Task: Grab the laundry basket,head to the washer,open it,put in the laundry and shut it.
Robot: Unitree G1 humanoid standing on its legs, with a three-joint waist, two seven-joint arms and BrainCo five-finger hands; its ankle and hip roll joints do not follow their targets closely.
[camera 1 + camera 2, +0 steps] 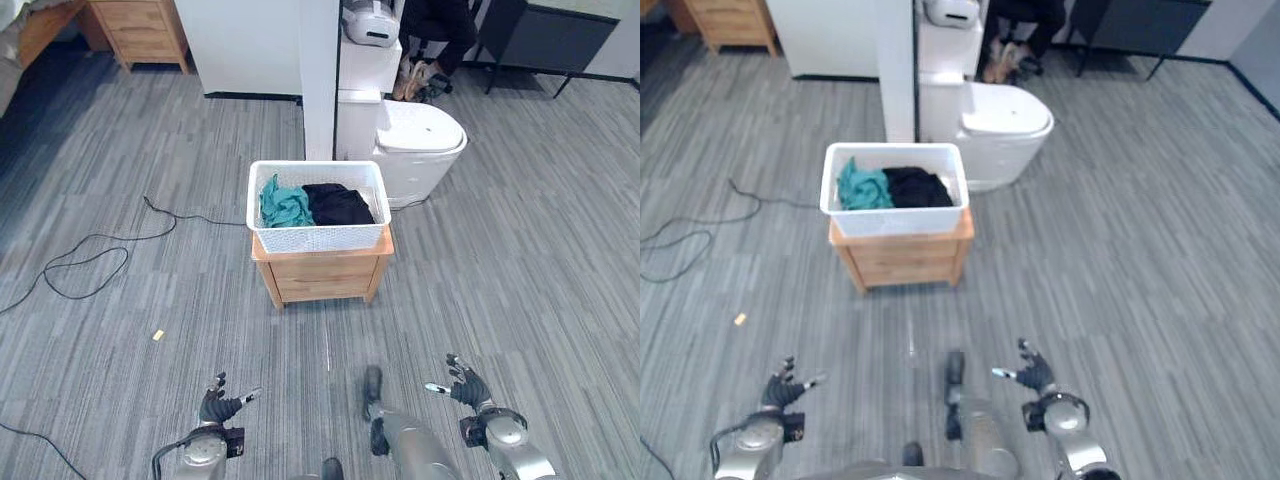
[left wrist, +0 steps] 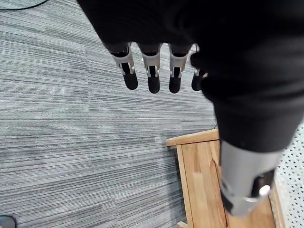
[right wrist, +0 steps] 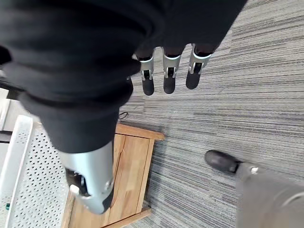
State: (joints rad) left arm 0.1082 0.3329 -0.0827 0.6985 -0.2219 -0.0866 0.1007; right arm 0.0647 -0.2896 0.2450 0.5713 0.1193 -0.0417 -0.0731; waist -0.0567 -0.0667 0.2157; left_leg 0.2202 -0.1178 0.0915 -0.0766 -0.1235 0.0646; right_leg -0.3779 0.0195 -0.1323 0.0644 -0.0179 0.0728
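The white laundry basket point(image 1: 318, 237), holding teal and black clothes point(image 1: 312, 204), sat on a small wooden cabinet point(image 1: 322, 275). Well short of it, the left hand point(image 1: 215, 405) and right hand point(image 1: 464, 386) hung spread and empty.

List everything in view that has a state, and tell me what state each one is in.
Laundry basket: resting on the wooden cabinet, not held.
Teal cloth: crumpled inside the basket.
Black cloth: crumpled inside the basket beside the teal one.
Wooden cabinet: standing upright, drawer shut.
Left hand: open, empty.
Right hand: open, empty.
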